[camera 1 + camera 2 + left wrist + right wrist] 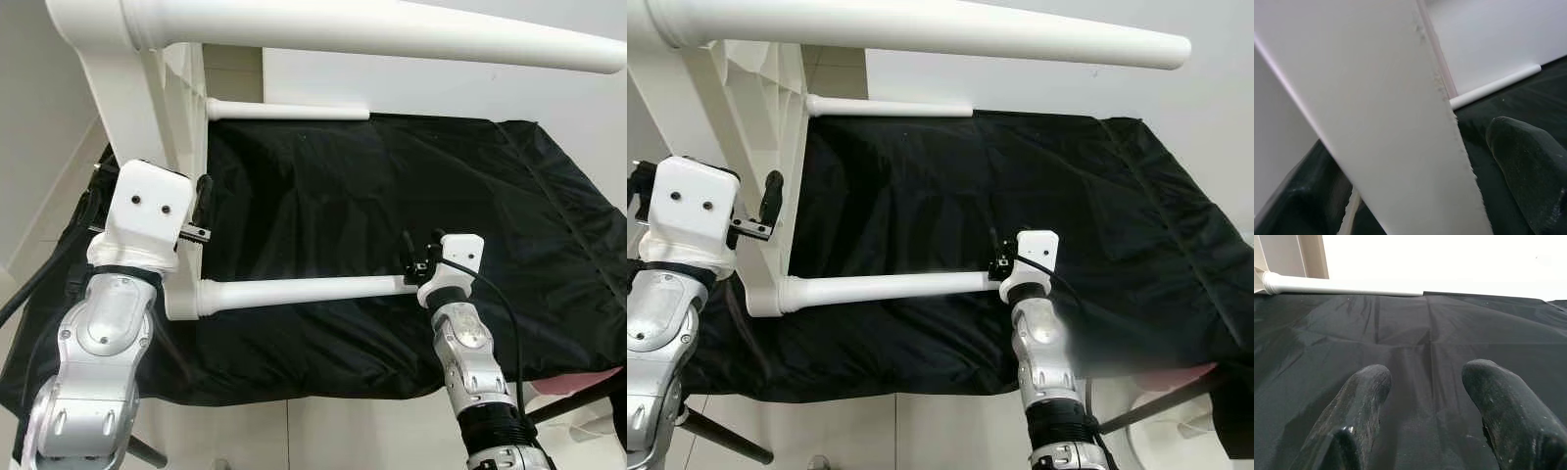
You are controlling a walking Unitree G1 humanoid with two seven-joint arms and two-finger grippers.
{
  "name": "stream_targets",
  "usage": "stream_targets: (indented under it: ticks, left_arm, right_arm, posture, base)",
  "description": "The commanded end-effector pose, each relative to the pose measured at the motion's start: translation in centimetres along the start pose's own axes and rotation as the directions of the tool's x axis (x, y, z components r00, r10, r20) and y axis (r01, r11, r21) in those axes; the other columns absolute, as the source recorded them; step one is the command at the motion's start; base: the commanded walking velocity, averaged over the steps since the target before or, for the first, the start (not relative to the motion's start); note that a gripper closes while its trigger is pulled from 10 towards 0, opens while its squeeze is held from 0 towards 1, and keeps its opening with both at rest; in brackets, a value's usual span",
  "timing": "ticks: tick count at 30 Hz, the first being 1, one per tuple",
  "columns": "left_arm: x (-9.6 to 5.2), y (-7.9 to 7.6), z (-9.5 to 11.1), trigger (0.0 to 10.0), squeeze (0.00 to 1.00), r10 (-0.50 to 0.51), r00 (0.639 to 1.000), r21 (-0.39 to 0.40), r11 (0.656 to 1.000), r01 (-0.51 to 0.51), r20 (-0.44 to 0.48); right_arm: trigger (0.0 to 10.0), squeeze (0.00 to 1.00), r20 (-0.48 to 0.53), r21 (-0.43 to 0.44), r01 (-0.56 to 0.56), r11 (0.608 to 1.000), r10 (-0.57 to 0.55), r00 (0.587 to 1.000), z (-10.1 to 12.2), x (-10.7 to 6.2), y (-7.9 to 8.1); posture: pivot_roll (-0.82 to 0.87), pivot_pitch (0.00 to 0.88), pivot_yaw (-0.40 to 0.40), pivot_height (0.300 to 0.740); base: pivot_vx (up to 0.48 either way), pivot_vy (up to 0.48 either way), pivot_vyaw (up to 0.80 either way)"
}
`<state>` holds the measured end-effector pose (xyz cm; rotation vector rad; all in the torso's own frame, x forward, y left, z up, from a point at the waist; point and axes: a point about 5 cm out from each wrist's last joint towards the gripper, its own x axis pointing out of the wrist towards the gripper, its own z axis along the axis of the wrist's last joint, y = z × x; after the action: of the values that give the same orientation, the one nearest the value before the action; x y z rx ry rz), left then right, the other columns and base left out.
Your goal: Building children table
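Black cloth [392, 186] covers work surface, white wall behind. White table frame [147, 88] stands on edge at left gripper [201, 211] – fingers open by frame panel. Lower table leg [304, 289] runs from frame toward right gripper [416, 259] – leg end just beside it, fingers [1359, 396] spread, empty, over cloth. Upper leg [392, 29] overhead; far leg [284, 111] beyond.

upper table leg [392, 34] cut off at top edge
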<state>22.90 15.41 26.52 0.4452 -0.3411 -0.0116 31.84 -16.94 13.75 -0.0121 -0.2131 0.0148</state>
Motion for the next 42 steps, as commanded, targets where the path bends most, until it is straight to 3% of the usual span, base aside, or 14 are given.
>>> stream_targets:
  ticks: [1,6,12,15,21,24,26,27,30,38,41,42]
  left_arm:
    - [-0.6,-0.9,0.7,10.0,0.00,-0.082,0.996,-0.027,0.996,0.083,0.042]
    - [-2.0,-1.5,0.3,10.0,0.00,-0.109,0.994,-0.125,0.986,0.109,0.005]
    - [-3.1,-1.3,-0.5,10.0,0.00,-0.062,0.997,-0.103,0.993,0.056,-0.055]
    - [-4.2,-1.1,-1.0,10.0,0.00,-0.028,0.997,-0.037,0.999,0.025,-0.075]
    - [-5.9,-0.9,-1.7,10.0,0.00,0.012,0.993,-0.034,0.999,-0.016,-0.116]
    - [-6.3,-0.9,-1.9,10.0,0.00,0.015,0.992,-0.042,0.999,-0.020,-0.126]
    - [-7.7,-1.2,-2.7,10.0,0.00,-0.001,0.984,-0.043,0.999,-0.007,-0.181]
    - [-7.7,-1.2,-2.7,10.0,0.00,-0.001,0.984,-0.043,0.999,-0.007,-0.181]
    - [-9.0,-2.2,-4.3,10.0,0.00,-0.072,0.967,-0.069,0.996,0.056,-0.245]
    - [-9.1,-3.7,-6.0,10.0,0.00,-0.195,0.944,-0.062,0.981,0.185,-0.267]
    - [-8.3,-4.2,-6.5,10.0,0.00,-0.240,0.929,-0.113,0.970,0.217,-0.282]
    - [-7.6,-4.4,-6.7,10.0,0.00,-0.261,0.924,-0.164,0.961,0.222,-0.279]
  right_arm:
    - [10.0,0.00,0.005,-0.002,0.001,1.000,-0.001,1.000,0.0,0.1,-0.1]
    - [10.0,0.00,0.004,-0.003,-0.003,1.000,0.003,1.000,0.0,0.0,-0.2]
    - [10.0,0.00,0.002,-0.004,-0.007,1.000,0.007,1.000,-0.1,0.1,-0.2]
    - [10.0,0.00,-0.003,-0.001,-0.023,1.000,0.023,1.000,-0.2,0.1,0.2]
    - [10.0,0.00,-0.005,0.002,-0.032,0.999,0.032,0.999,-0.3,0.1,0.3]
    - [10.0,0.00,-0.005,0.003,-0.034,0.999,0.034,0.999,-0.4,0.1,0.3]
    - [10.0,0.00,-0.009,0.002,-0.040,0.999,0.040,0.999,-0.5,0.1,0.4]
    - [10.0,0.00,-0.009,0.002,-0.040,0.999,0.040,0.999,-0.5,0.1,0.4]
    - [10.0,0.00,-0.011,0.003,-0.051,0.999,0.051,0.999,-0.7,0.0,0.8]
    - [10.0,0.00,-0.007,0.001,-0.055,0.998,0.055,0.998,-0.7,0.0,1.1]
    - [10.0,0.00,-0.007,-0.002,-0.054,0.999,0.054,0.998,-0.7,-0.3,1.0]
    - [10.0,0.00,-0.004,-0.004,-0.053,0.999,0.053,0.999,-0.7,-0.4,1.0]
  posture:
    - [0.10,0.085,-0.042,0.740]
    - [0.10,0.085,-0.045,0.740]
    - [0.11,0.084,-0.050,0.740]
    - [0.13,0.076,-0.056,0.740]
    - [0.14,0.072,-0.056,0.740]
    - [0.15,0.068,-0.055,0.740]
    - [0.16,0.064,-0.052,0.740]
    - [0.16,0.064,-0.052,0.740]
    - [0.16,0.061,-0.050,0.740]
    - [0.16,0.056,-0.043,0.740]
    - [0.15,0.058,-0.034,0.740]
    - [0.14,0.062,-0.024,0.740]
  base:
    - [0.000,0.000,0.00]
    - [0.000,0.000,0.00]
    - [0.000,0.000,0.00]
    - [0.000,0.000,0.00]
    - [0.000,0.000,0.00]
    - [0.000,0.000,0.00]
    - [0.000,0.000,0.00]
    - [0.000,0.000,0.00]
    - [0.000,0.000,0.00]
    - [0.000,0.000,0.00]
    - [0.000,0.000,0.00]
    - [0.000,0.000,0.00]
